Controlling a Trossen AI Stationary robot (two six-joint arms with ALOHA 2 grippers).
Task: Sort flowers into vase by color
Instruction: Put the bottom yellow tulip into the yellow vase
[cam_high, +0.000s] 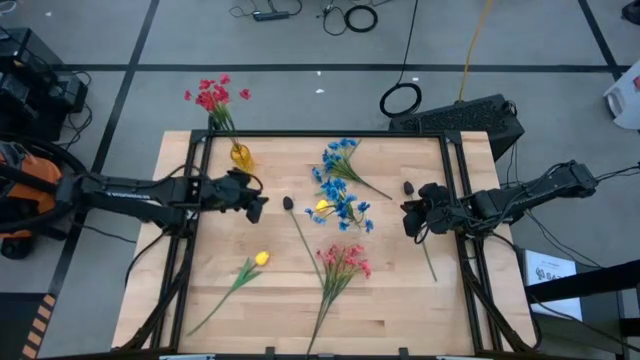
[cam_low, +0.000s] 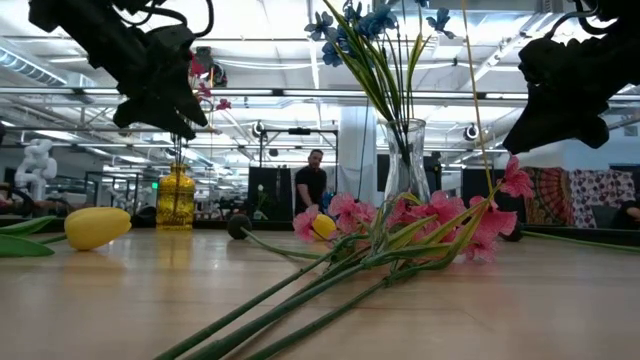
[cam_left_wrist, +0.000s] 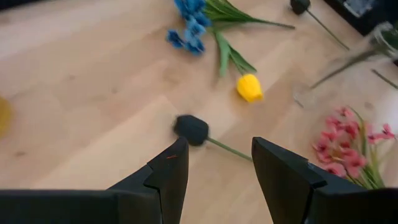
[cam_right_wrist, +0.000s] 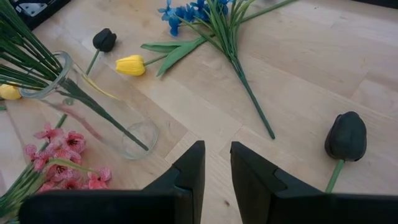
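The left gripper (cam_high: 258, 207) is seen above the table (cam_high: 200, 300), with its fingers (cam_left_wrist: 166, 177) spread apart and nothing between them. Just ahead of its tips a dark bud (cam_high: 288, 203) is laid on the wood, with its thin stem running away from it. A little farther ahead, a yellow bud (cam_left_wrist: 249, 87) and a blue bunch (cam_high: 338, 160) are found. Behind and to one side of this gripper, a yellow vase (cam_high: 241, 156) with red flowers (cam_high: 214, 95) is stood at the table's edge. Another yellow bud (cam_high: 260, 258) is laid on the wood off to its other side.

The right gripper (cam_high: 410, 217) is held above the table too, with its fingers (cam_right_wrist: 191, 168) a small way apart and nothing pinched. Just ahead of it a clear vase (cam_right_wrist: 102, 112) with green stems is seen. Pink flowers (cam_high: 343, 262) are laid past that vase. A second dark bud (cam_high: 409, 186) is laid close beside this gripper.

A person (cam_low: 311, 183) is seen far off in the room.
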